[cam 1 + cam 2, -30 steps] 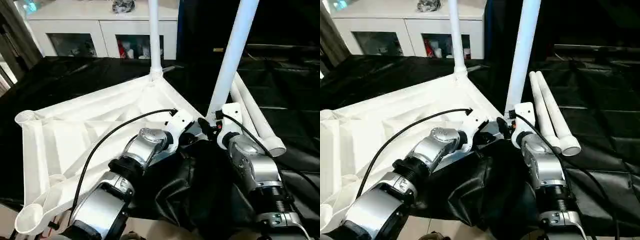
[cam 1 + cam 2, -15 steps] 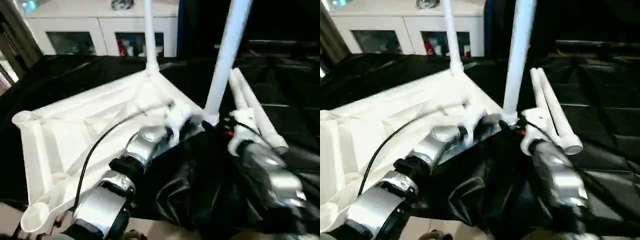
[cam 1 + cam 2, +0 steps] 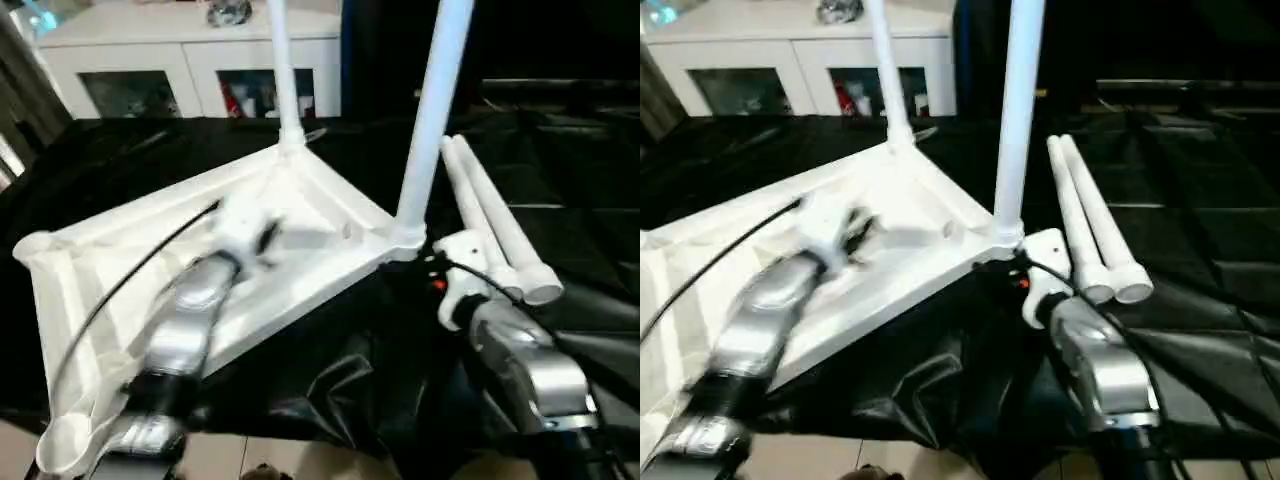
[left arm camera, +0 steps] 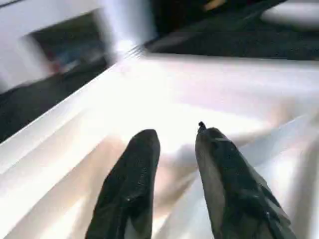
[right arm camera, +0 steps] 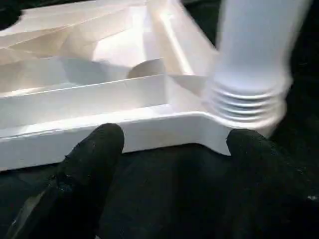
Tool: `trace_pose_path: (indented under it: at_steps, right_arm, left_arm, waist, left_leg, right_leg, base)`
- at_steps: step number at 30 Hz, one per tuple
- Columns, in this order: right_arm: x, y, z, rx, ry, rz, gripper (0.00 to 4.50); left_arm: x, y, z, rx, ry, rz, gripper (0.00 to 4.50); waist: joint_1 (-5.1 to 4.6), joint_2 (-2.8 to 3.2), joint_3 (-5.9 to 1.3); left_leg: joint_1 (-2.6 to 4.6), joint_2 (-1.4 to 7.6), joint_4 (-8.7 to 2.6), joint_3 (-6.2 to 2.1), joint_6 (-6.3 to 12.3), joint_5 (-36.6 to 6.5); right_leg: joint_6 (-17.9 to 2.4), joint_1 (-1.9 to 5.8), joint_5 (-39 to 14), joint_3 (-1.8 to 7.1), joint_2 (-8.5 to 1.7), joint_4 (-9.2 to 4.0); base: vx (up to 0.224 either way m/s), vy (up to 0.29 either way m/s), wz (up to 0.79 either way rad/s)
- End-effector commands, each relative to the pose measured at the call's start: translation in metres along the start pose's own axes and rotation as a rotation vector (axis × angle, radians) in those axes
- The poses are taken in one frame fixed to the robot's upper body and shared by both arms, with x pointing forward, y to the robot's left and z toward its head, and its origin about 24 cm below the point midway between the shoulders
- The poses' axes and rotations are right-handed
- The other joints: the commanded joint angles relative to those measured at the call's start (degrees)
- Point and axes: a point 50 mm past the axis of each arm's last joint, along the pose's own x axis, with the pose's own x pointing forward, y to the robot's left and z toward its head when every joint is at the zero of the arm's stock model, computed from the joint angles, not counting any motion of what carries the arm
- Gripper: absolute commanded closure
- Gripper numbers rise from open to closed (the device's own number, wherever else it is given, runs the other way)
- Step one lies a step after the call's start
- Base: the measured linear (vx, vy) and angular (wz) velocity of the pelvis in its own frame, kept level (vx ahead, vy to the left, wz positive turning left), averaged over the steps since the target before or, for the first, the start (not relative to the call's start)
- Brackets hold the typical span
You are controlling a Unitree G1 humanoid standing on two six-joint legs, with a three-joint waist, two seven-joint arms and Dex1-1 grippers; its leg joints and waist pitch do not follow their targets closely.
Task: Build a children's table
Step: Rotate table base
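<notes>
The tabletop [image 3: 300, 225] lies upside down on the black-draped bench [image 3: 120, 160], its ribbed underside facing up at me. Two legs already stand upright in its corner sockets: the far leg [image 3: 282, 70] at the corner away from me, and the near leg [image 3: 432, 110] at the corner on my right. The other two legs, the spare legs [image 3: 495, 225], lie side by side on the cloth just to the right of the tabletop, touching each other along their length, their open ends toward me. Two empty sockets show on my left, one at the tabletop's left corner [image 3: 32, 247] and one at the corner closest to me [image 3: 62, 448].

My left hand [image 4: 174, 134] is over the ribbed underside, inside the tabletop's frame; its two black fingers [image 4: 137, 169] stand a little apart with nothing between them. My right hand [image 5: 172, 139] is low over the black cloth just beside the socket holding the near leg, fingers spread wide, empty, with the tabletop's edge and the threaded foot of that leg ahead of it.

Behind the bench is a white cabinet [image 3: 190, 60] with glass doors.
</notes>
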Motion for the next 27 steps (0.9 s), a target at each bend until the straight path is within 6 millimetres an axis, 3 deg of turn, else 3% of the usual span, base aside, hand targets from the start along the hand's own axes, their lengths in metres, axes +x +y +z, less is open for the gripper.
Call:
trace_pose_path:
  at_steps: [1, 4, 7, 10, 14, 19, 22, 27]
  right_arm:
    - [0.008, 0.006, -0.002, -0.002, 0.035, -0.007, 0.67]
    - [0.012, 0.008, -0.004, -0.014, 0.058, -0.014, 0.67]
    - [0.013, 0.009, -0.005, -0.016, 0.073, -0.009, 0.67]
    - [0.014, 0.010, -0.007, -0.027, 0.086, -0.003, 0.67]
    - [0.017, 0.011, -0.006, -0.028, 0.089, -0.009, 0.67]
    - [0.022, 0.011, -0.005, -0.034, 0.090, -0.011, 0.67]
    - [0.024, 0.011, -0.005, -0.039, 0.093, -0.009, 0.67]
    - [0.027, 0.011, -0.006, -0.043, 0.099, -0.004, 0.67]
  left_arm:
    - [-0.018, 0.027, 0.000, 0.063, -0.012, 0.206, 2.75]
    - [-0.037, 0.048, -0.004, 0.079, 0.000, 0.402, 2.68]
    - [-0.052, 0.063, -0.006, 0.112, 0.023, 0.553, 2.31]
    - [-0.063, 0.075, -0.015, 0.151, 0.091, 0.620, 2.13]
    - [-0.068, 0.078, -0.031, 0.173, 0.209, 0.588, 1.91]
    - [-0.075, 0.081, -0.057, 0.170, 0.399, 0.467, 1.57]
    - [-0.082, 0.088, -0.063, 0.162, 0.447, 0.451, 1.57]
    - [-0.088, 0.085, -0.068, 0.137, 0.517, 0.358, 1.57]
  waist:
    - [-0.32, -0.59, -3.01]
    - [-0.50, -0.63, -2.96]
    - [-0.13, -0.81, -2.73]
    - [-0.21, -0.72, -2.70]
    - [-0.19, -0.69, -2.85]
    - [-0.13, -0.20, -3.16]
    - [-0.04, 0.02, -3.33]
    - [0.06, -0.18, -3.35]
  left_leg:
    - [0.78, 2.95, -4.57, -1.53, 1.60, -18.5]
    - [0.80, 2.87, -4.57, -1.52, 1.32, -18.6]
    - [0.91, 2.85, -4.66, -1.60, 1.29, -19.4]
    - [0.72, 2.75, -4.70, -1.69, 1.14, -19.6]
    - [0.83, 2.53, -4.56, -1.66, 1.13, -19.4]
    - [0.99, 2.69, -4.63, -1.78, 0.38, -19.8]
    - [1.03, 2.77, -4.64, -1.80, 0.08, -20.0]
    - [0.96, 2.77, -4.60, -1.60, 0.09, -19.5]
  right_leg:
    - [-3.8, 2.58, -24.8, 2.76, -3.48, -5.04]
    - [-3.6, 2.51, -23.9, 2.80, -3.27, -4.97]
    - [-2.7, 2.40, -24.9, 2.88, -3.27, -5.17]
    - [-2.4, 2.41, -24.6, 2.91, -3.27, -5.07]
    - [-2.2, 2.26, -25.4, 2.94, -3.34, -5.17]
    - [-3.7, 2.22, -22.4, 3.06, -3.35, -4.81]
    - [-4.6, 2.33, -20.0, 3.12, -3.37, -4.54]
    - [-6.5, 2.46, -18.6, 3.27, -3.52, -4.17]
  base:
    - [0.000, 0.000, 0.00]
    - [0.000, 0.000, 0.00]
    - [0.000, 0.000, 0.00]
    - [0.000, 0.000, 0.00]
    - [0.000, 0.000, 0.00]
    - [0.000, 0.000, 0.00]
    - [0.000, 0.000, 0.00]
    - [0.000, 0.000, 0.00]
